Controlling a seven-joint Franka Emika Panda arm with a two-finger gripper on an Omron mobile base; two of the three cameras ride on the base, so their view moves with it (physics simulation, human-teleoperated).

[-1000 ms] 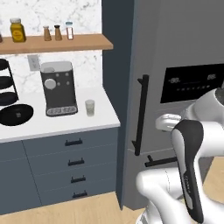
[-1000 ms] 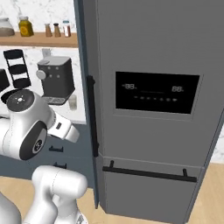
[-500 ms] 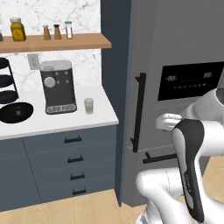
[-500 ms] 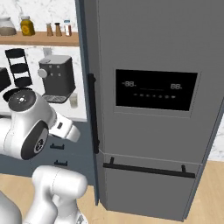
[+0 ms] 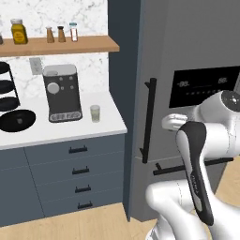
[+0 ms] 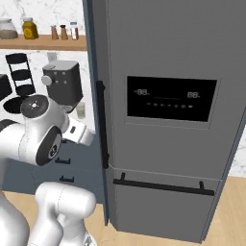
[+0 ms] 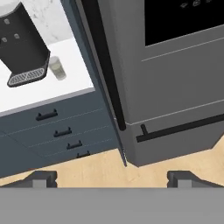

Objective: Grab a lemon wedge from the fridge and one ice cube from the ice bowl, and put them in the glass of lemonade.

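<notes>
Fridge (image 6: 163,62) doors are standing shut, the tall dark grey body rising past the top edge of both base views, its black display panel (image 6: 170,98) sitting high on the upper door. A long black vertical bar handle (image 5: 148,119) is running down the left edge of that door, and a horizontal black bar handle (image 6: 163,186) is lying across the top edge of the lower drawer front.

The gripper (image 7: 111,177) is hanging in the air in front of the fridge's lower left corner, well apart from the handle, with its two dark finger tips spread to the far sides of the hand view, jaws standing fully wide and holding nothing. Between the fingers the wooden floor is showing.

The glass of lemonade (image 5: 95,113) is standing upright on the white counter (image 5: 42,133), near the counter's right edge and just beside the right side of the dark coffee machine (image 5: 62,92), apart from it. In the hand view the glass (image 7: 57,68) is sitting close to the machine's drip tray.

Under the counter, dark blue drawer cabinets (image 5: 75,178) are stacking down to the floor. Above, a wooden shelf (image 5: 61,45) is carrying an amber lidded jar (image 5: 18,32) toward its left end and three small shakers (image 5: 61,33) near its middle. A black tiered stand (image 5: 10,101) is occupying the counter's left edge.
</notes>
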